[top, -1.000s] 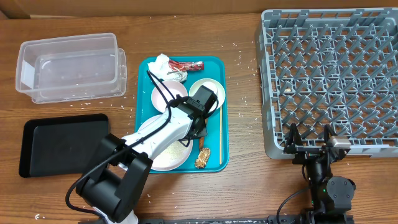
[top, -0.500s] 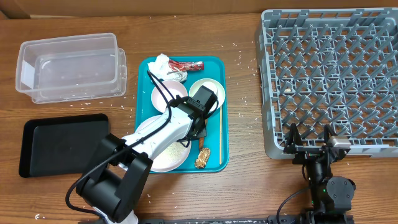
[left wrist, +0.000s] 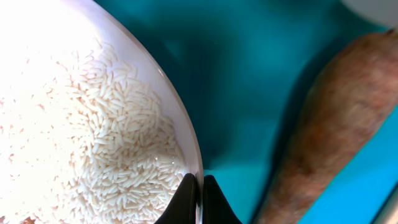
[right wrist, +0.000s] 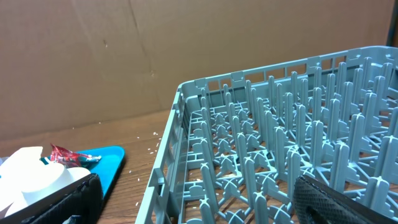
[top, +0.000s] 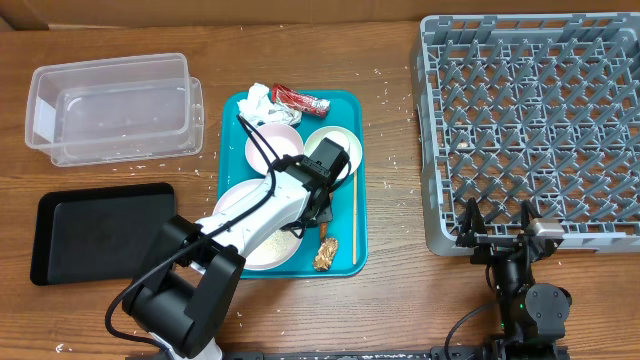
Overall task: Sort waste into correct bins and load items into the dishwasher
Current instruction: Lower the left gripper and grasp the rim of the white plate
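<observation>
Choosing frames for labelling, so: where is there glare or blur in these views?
Left wrist: the plate is blown out to white at upper left, the rice near the rim is sharp, the brown piece of food is soft. Right wrist: the rack is crisp, the near fingers blurred. Overhead: even light, sharp throughout.

Robot test bench: wooden table, cardboard backdrop.

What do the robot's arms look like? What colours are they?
The left arm is white with chunky black joints and a thin black cable looping beside it. The right arm is mostly black, with two slim black fingers like prongs.
</observation>
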